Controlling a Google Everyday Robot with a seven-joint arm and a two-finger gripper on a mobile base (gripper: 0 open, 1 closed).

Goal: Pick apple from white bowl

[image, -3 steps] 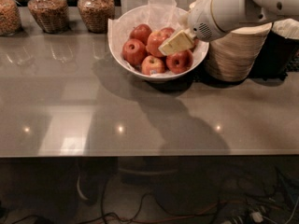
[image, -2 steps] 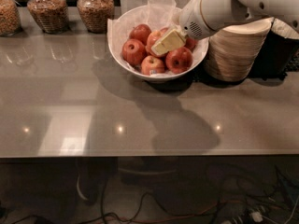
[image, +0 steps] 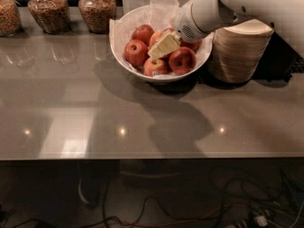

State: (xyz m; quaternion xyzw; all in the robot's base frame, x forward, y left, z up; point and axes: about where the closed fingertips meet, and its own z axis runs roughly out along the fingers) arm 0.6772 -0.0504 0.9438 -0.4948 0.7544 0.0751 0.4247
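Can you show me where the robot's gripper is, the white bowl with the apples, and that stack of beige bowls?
white bowl (image: 161, 78): camera view, front outer wall.
gripper (image: 163, 46): camera view, its cream tip, over the bowl's middle.
stack of beige bowls (image: 237, 56): camera view, ribbed side.

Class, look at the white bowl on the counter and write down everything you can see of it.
The white bowl is large, round and glossy, perhaps ceramic. It sits upright on the grey counter, towards the back. Crinkled white tissue paper lines it and sticks up above the far rim. Red apples fill it, and at least five show. The gripper is inside it, among the apples. Stacked beige bowls stand close beside it. Whether they touch it cannot be told.
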